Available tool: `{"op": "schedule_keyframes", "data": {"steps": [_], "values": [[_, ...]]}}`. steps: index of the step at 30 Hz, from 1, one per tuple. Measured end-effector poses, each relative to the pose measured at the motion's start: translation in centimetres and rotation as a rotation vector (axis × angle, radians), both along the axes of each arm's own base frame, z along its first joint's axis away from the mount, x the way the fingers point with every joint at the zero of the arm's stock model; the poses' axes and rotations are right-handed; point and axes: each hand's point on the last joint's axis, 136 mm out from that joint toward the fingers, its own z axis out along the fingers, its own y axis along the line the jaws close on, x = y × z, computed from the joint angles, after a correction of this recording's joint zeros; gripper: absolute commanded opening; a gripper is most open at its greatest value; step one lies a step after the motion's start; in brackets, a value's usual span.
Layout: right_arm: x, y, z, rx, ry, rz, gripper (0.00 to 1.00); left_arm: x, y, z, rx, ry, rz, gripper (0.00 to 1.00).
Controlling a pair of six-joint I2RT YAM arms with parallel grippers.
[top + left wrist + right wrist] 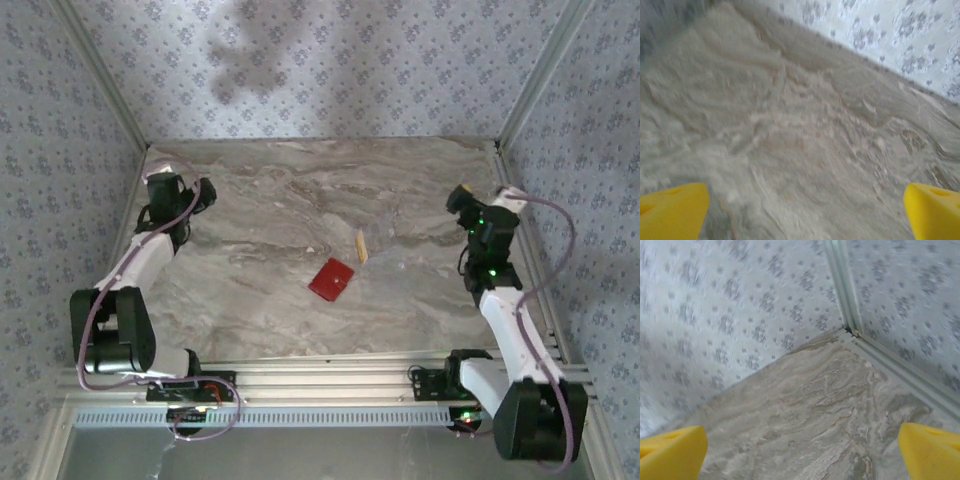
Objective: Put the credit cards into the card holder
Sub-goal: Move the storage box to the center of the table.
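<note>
The red card holder (331, 279) lies flat and folded near the middle of the marble table (260, 200). Just behind it to the right lies a tan-yellow credit card (361, 246), apart from the holder. My left gripper (205, 190) hangs at the far left of the table, well away from both. In the left wrist view the left gripper (805, 212) is open, its yellow fingertips (672, 210) wide apart over bare marble. My right gripper (458, 198) is at the far right. It too is open (802, 452), with bare table between its yellow fingertips (930, 450).
Patterned walls (330, 70) close in the table at the back and on both sides, meeting in a corner (847, 330) ahead of the right gripper. A metal rail (320, 375) runs along the near edge by the arm bases.
</note>
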Motion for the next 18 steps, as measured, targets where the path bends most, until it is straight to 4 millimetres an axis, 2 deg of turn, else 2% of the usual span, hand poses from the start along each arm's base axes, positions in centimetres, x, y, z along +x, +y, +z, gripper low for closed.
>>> {"op": "schedule_keyframes", "data": {"steps": [3, 5, 6, 8, 10, 13, 16, 18], "values": [[-2.2, -1.3, -0.5, 0.112, 0.026, -0.05, 1.0, -1.1, -2.0, -1.9, -0.101, 0.066, -0.058, 1.0], [-3.1, -0.9, -1.3, 0.158, 0.088, -0.048, 1.0, -1.8, -4.1, -2.7, -0.138, 0.105, -0.118, 1.0], [-3.6, -0.6, -1.7, 0.175, 0.119, -0.041, 0.96, -2.3, -5.4, -3.0, -0.153, 0.121, -0.155, 0.99], [-4.5, 0.2, -2.6, 0.202, 0.18, -0.02, 0.82, -3.2, -7.6, -3.2, -0.169, 0.141, -0.218, 0.96], [-5.6, 1.3, -4.0, 0.223, 0.255, 0.015, 0.59, -4.1, -10.0, -2.8, -0.185, 0.149, -0.289, 0.92], [-7.1, 3.1, -6.1, 0.259, 0.351, 0.081, 0.31, -5.3, -13.2, -2.0, -0.195, 0.145, -0.385, 0.84], [-8.7, 6.1, -8.6, 0.288, 0.455, 0.184, 0.13, -6.6, -16.5, -2.0, -0.197, 0.16, -0.483, 0.74], [-9.8, 8.2, -10.2, 0.295, 0.529, 0.256, 0.06, -7.7, -18.6, -2.4, -0.2, 0.181, -0.547, 0.69]]}}
